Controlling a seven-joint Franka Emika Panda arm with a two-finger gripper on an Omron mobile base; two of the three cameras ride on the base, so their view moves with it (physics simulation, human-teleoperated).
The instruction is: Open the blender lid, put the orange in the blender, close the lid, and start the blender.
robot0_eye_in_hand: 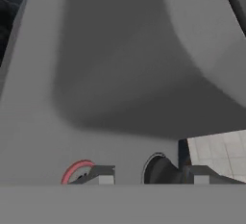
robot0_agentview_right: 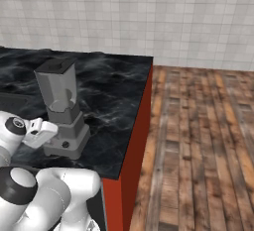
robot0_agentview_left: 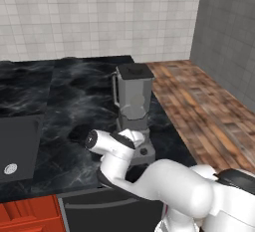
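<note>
Blender point(robot0_agentview_left: 133, 107) stands on the dark marbled surface point(robot0_agentview_left: 60, 106) near its right-hand edge, beside the wooden floor point(robot0_agentview_left: 204, 106), with its lid point(robot0_agentview_left: 134, 70) sitting flat on the rim of the jar. Low at the front of the stepped base, the end effector point(robot0_eye_in_hand: 149, 172) is pressed close, its white hand almost against the grey housing in both base views. From the hand camera the two dark fingertips point(robot0_eye_in_hand: 101, 174) rise just before the base wall, one at the red button point(robot0_eye_in_hand: 77, 170) and the other at the black knob point(robot0_eye_in_hand: 158, 168); they stand wide apart and appear to hold nothing. Whether a tip actually touches the button I cannot tell, since the tips cover part of it. The arm hides the lower front of the base in the left base view. The jar's inside is murky; a pale round shape shows through its wall, perhaps the orange.
</note>
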